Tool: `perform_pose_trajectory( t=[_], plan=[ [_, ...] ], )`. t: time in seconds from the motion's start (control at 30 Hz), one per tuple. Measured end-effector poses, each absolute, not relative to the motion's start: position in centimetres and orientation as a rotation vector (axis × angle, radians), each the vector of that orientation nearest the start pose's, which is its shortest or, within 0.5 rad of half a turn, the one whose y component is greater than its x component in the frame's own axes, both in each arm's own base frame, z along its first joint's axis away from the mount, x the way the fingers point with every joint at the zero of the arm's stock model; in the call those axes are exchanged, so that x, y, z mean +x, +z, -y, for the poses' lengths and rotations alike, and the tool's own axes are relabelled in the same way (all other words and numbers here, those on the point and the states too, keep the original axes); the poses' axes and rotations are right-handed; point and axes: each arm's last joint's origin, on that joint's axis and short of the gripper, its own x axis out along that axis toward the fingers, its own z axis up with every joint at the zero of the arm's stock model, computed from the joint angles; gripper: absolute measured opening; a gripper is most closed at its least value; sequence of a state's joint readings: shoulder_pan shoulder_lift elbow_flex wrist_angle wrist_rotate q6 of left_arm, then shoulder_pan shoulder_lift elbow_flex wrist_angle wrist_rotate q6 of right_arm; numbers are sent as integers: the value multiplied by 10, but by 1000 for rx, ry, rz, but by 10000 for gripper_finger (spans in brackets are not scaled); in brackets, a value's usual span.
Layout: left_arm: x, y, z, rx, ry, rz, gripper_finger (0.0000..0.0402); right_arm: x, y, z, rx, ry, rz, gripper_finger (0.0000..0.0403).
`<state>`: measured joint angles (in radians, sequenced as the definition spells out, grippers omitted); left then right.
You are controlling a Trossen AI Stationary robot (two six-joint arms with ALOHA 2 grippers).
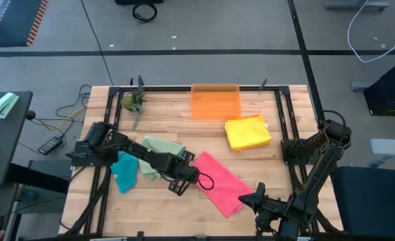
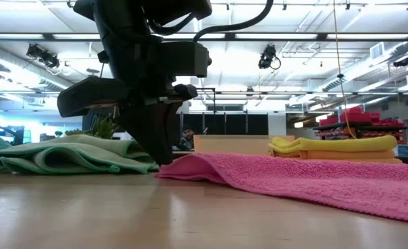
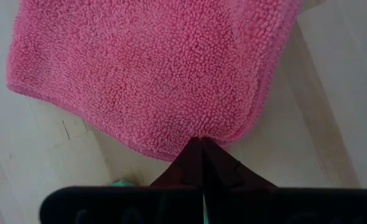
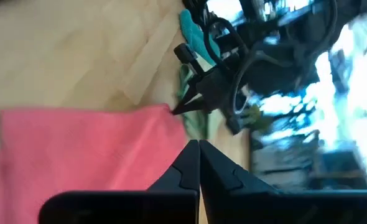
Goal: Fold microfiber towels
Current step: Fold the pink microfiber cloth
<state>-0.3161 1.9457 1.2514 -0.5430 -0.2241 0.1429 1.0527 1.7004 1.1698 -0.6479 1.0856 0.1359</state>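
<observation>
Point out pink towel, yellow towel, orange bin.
pink towel (image 1: 221,182), high view, middle of the cloth.
yellow towel (image 1: 248,132), high view, centre of the folded cloth.
orange bin (image 1: 215,102), high view, its floor.

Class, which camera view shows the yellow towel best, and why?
The high view: the whole folded yellow towel shows, lying right of the orange bin. The low view gives only its stacked edge, far back. Neither wrist view shows it.
</observation>
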Motion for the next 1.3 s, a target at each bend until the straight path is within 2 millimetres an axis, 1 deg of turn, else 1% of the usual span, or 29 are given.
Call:
perform_pose_trajectory(
  t=[0.13,0.2,0.23,0.33,0.4,0.5,0.6,0.7,0.77,1.03,1.17,1.3],
  plan=[
    [358,148,110,456,-166,-1190,2,192,209,-268,-531,-11,-682,48],
    [358,148,110,456,-166,-1189,2,197,197,-268,-401,20,-731,76],
    [358,148,110,456,-166,-1189,2,199,189,-269,-366,39,-742,92],
    [358,148,110,455,-166,-1187,2,205,165,-276,-347,107,-747,142],
    [358,148,110,455,-166,-1187,2,208,156,-281,-369,134,-731,169],
    [358,148,110,455,-166,-1187,2,216,150,-288,-386,162,-693,193],
    [358,148,110,455,-166,-1187,2,226,143,-292,-358,179,-666,199],
    [358,148,110,454,-165,-1188,3,236,127,-290,-338,216,-712,197],
    [358,148,110,454,-165,-1188,2,240,119,-287,-342,212,-736,195],
    [358,148,110,454,-165,-1188,3,246,115,-281,-312,178,-770,193],
    [358,148,110,454,-165,-1188,4,249,103,-279,-297,169,-808,193],
    [358,148,110,453,-165,-1188,3,255,94,-276,-224,153,-844,185]
  ],
)
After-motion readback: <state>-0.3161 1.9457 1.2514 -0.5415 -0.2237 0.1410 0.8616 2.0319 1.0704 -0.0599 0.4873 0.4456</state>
